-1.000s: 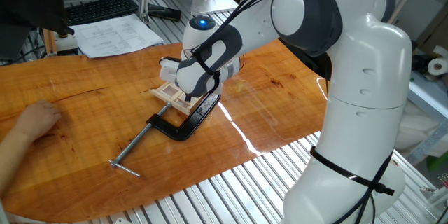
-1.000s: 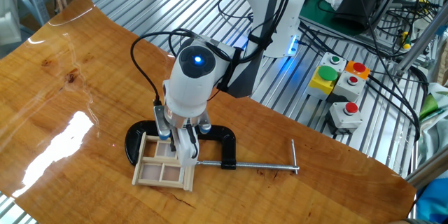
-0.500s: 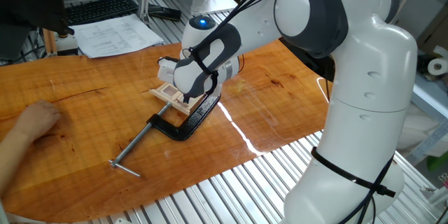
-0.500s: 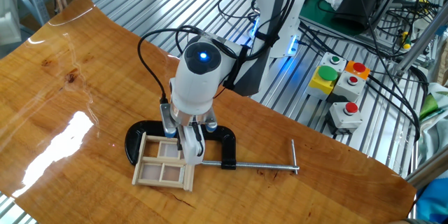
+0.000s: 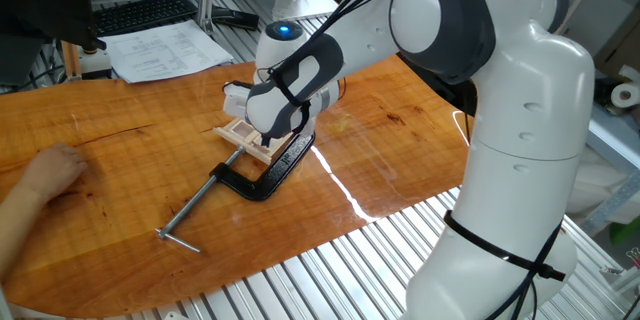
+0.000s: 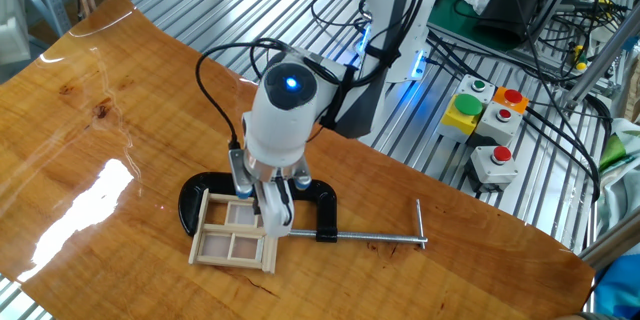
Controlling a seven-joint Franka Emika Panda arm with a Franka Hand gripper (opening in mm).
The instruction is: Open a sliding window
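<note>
The sliding window (image 6: 232,233) is a small light-wood frame with crossbars, lying flat on the wooden table; it also shows in one fixed view (image 5: 241,132), mostly hidden behind the wrist. My gripper (image 6: 258,203) points straight down onto the window's upper right part. Its fingers (image 6: 276,216) are closed together. I cannot tell whether they press on the wood. The black C-clamp (image 6: 320,211) spans the window from its left side to its right side.
The clamp's long steel screw (image 6: 372,239) sticks out to the right; in one fixed view the clamp (image 5: 262,178) and screw (image 5: 192,211) point toward the table's front edge. A person's hand (image 5: 48,172) rests at the left. A push-button box (image 6: 487,126) stands off the table.
The gripper and wrist have shifted slightly to the right along the window in the other fixed view. The window frame and clamp look unmoved.
</note>
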